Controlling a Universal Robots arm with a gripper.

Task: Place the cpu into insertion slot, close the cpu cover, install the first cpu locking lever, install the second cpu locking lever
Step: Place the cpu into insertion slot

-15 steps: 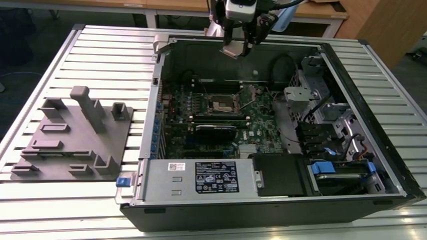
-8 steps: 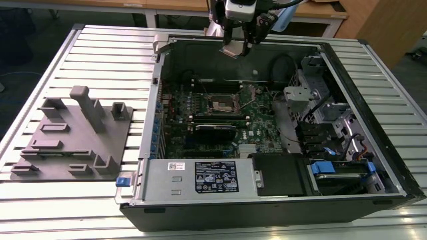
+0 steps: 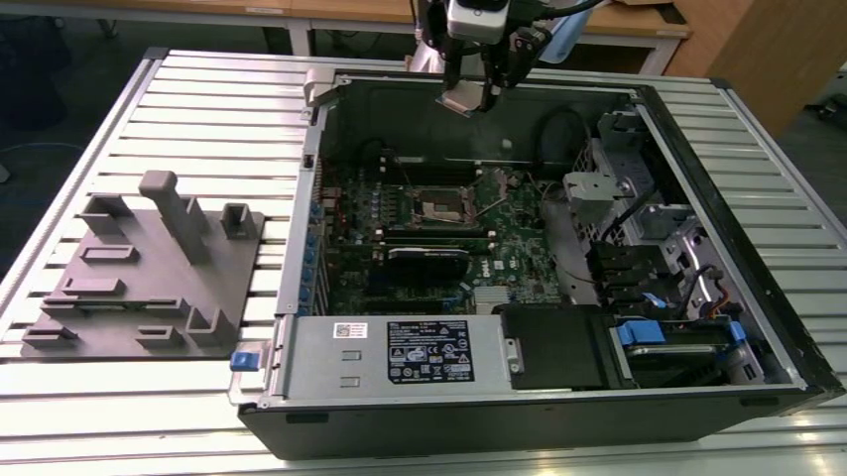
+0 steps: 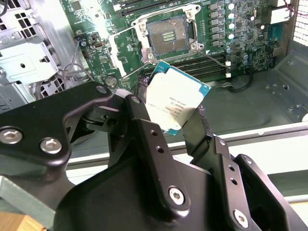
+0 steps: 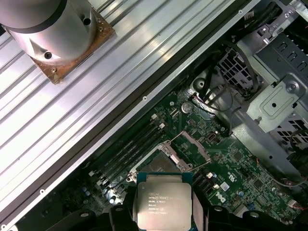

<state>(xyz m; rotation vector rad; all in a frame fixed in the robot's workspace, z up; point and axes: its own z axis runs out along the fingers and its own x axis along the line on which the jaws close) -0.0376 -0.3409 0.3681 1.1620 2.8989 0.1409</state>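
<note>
My gripper (image 3: 470,97) hangs over the far wall of the open computer case (image 3: 741,327), shut on the cpu (image 3: 465,100). The cpu (image 4: 177,98) is a flat square chip with a silver-grey top, pinched by its edges between the black fingers (image 4: 140,108) and tilted. Below it lies the insertion slot (image 4: 168,34), a square socket with a dark centre on the green board; it is bare. The cpu cover (image 4: 116,56), a thin metal frame, stands swung open beside the slot. In the first wrist view the cpu (image 5: 163,202) partly hides the insertion slot (image 5: 156,163).
Long black memory slots (image 3: 430,230) run next to the socket. A metal drive cage (image 3: 649,248) fills the case on the exterior view's right, and a power supply (image 3: 397,352) sits at its near side. A grey fixture block (image 3: 146,268) stands on the slatted table (image 3: 212,109).
</note>
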